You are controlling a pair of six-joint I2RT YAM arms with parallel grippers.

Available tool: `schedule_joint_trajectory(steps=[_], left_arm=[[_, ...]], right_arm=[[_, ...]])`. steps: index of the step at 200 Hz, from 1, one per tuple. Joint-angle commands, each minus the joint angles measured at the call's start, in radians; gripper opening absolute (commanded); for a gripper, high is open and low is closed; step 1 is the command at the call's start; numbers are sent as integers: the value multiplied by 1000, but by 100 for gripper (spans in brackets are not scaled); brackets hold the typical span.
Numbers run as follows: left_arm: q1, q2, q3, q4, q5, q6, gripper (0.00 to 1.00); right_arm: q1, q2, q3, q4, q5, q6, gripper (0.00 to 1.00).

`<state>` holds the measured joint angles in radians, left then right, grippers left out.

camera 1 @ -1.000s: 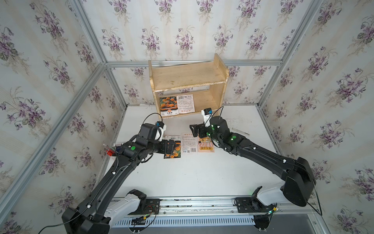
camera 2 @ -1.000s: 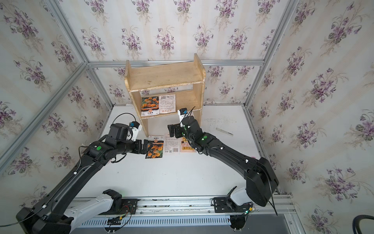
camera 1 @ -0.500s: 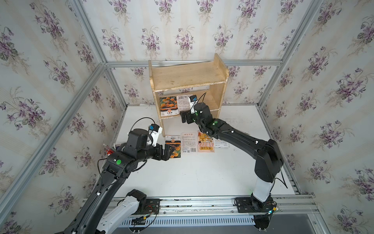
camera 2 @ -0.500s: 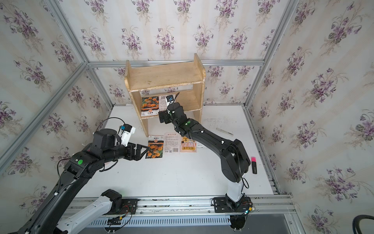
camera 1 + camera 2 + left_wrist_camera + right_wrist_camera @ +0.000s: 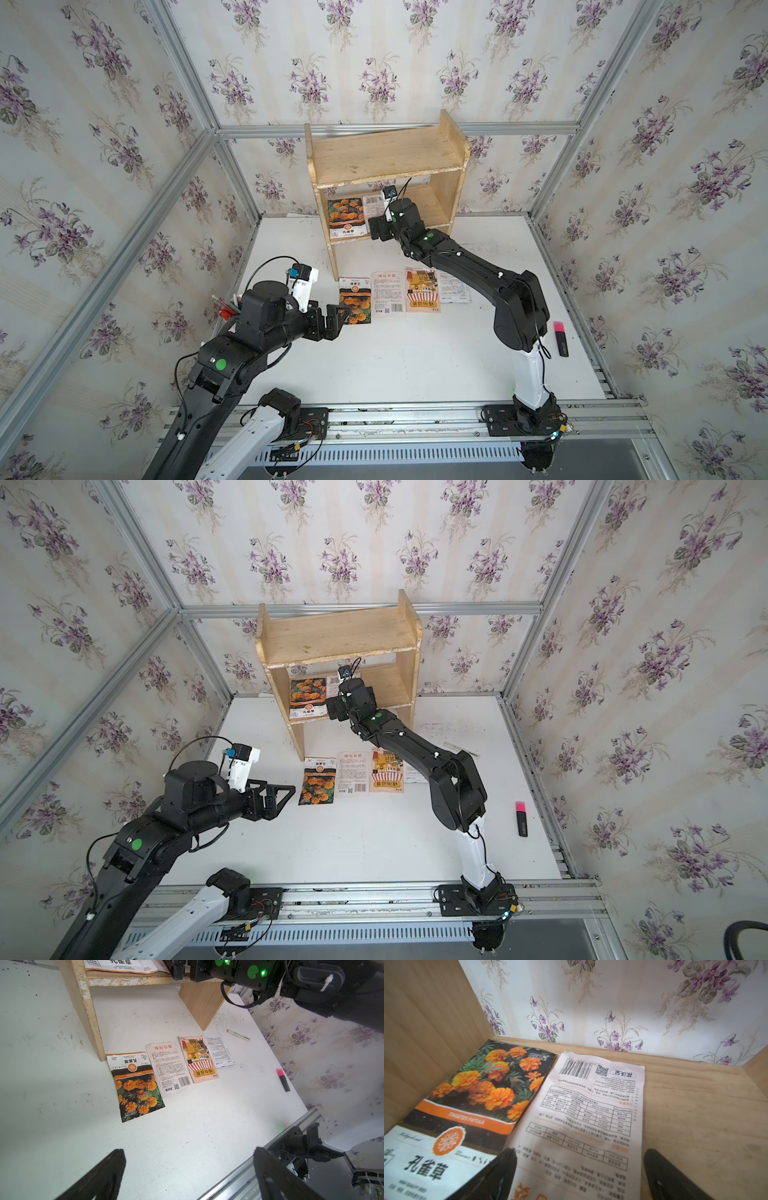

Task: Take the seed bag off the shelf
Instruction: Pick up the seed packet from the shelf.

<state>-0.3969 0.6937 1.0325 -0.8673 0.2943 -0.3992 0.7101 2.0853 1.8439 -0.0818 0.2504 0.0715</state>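
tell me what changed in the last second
The right end effector left the row of packets on the table and reached into the shelf's lower tier. It is now open over the white packet there, gripping nothing. The left end effector drew back slightly from the row, also open. The shelf, the white packet, the marigold packet beside it and the row stayed put.

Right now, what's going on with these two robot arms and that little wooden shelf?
The right gripper is reaching into the lower tier of the shelf, jaws open over the near end of the pale barcode packet, which lies beside a marigold packet. Nothing is gripped yet. The left gripper hovers open and empty above the table, near a row of four packets lying flat in front of the shelf.
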Motion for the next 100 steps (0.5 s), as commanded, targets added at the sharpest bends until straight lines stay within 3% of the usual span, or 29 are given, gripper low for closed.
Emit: schedule_joint_trajectory(steps=[1, 45, 100], left_arm=[[0, -2, -21, 55, 15, -38, 100], [0, 21, -26, 53, 58, -38, 100], [0, 32, -39, 46, 49, -48, 100]], right_arm=[[-6, 11, 14, -16, -34, -16, 100], [-7, 9, -5, -42, -42, -45, 100], [-39, -77, -138, -26, -42, -45, 99]])
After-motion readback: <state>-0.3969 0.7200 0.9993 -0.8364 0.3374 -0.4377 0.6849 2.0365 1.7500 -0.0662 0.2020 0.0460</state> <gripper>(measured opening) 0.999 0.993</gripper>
